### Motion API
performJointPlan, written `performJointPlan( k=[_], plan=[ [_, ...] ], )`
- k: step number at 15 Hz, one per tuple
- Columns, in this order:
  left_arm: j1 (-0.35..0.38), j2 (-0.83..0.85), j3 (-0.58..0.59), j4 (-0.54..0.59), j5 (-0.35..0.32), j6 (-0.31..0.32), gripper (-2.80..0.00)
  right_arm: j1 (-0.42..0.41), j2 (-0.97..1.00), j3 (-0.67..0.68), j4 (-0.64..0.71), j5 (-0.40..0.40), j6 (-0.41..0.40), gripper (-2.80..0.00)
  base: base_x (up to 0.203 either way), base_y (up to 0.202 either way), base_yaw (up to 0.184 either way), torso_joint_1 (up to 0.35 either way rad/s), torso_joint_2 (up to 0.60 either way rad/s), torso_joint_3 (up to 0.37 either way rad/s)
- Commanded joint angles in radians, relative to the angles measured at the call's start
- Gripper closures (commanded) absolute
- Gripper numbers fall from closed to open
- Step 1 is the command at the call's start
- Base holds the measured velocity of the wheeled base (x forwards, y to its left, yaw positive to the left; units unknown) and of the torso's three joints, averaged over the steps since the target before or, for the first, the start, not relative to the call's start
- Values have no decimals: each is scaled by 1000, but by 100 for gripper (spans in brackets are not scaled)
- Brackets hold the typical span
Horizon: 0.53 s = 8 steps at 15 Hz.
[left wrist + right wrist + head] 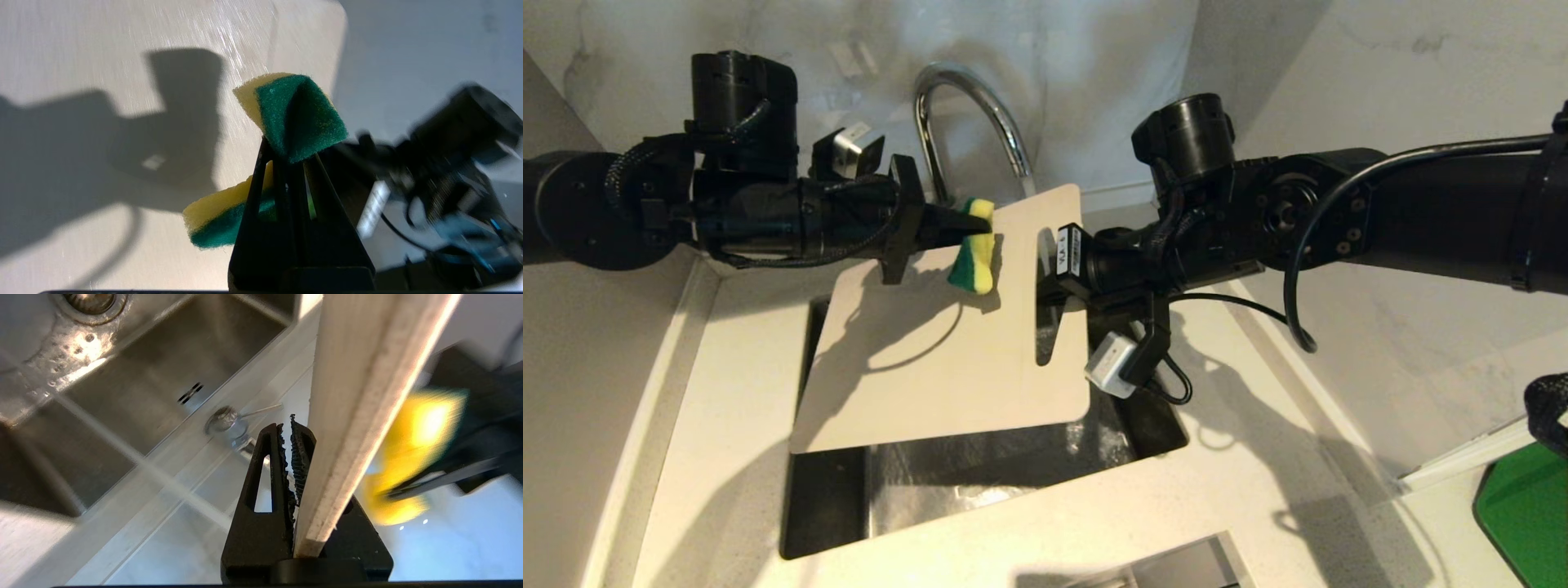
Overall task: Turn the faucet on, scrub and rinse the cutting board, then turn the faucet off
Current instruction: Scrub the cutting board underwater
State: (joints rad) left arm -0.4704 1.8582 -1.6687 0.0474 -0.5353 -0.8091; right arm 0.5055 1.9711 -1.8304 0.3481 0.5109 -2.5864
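Note:
The cream cutting board (931, 367) (61, 41) (359, 396) hangs tilted over the sink, its slotted end to the right. My right gripper (1045, 273) (291, 424) is shut on that slotted end, with the board's edge wedged between its fingers. My left gripper (976, 229) (286, 151) is shut on a folded yellow-and-green sponge (976, 265) (300, 118), held at the board's upper face near its far edge. The chrome faucet (964, 94) arches behind the board, its spout tip showing just above the far edge. Its base and thin lever (224, 420) show in the right wrist view.
The steel sink (1013, 474) (143, 375) lies below the board, wet near the drain (90, 300). Pale countertop (727, 408) surrounds it and marble walls stand close behind. A green flat item (1527, 514) lies at the far right.

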Motion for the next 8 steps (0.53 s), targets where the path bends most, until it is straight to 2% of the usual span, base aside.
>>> performJointPlan(
  k=[1, 5, 8],
  plan=[
    [2, 72, -45, 2, 3, -2, 0, 15, 0, 2, 2, 3, -15, 0, 0, 0, 0, 0, 0, 0],
    [13, 122, -83, 5, 5, -1, 0, 15, -5, 6, 2, 3, -15, 0, 0, 0, 0, 0, 0, 0],
    [48, 124, -74, 5, 3, 1, 0, 15, -12, 23, 2, 4, -15, 0, 0, 0, 0, 0, 0, 0]
  ],
)
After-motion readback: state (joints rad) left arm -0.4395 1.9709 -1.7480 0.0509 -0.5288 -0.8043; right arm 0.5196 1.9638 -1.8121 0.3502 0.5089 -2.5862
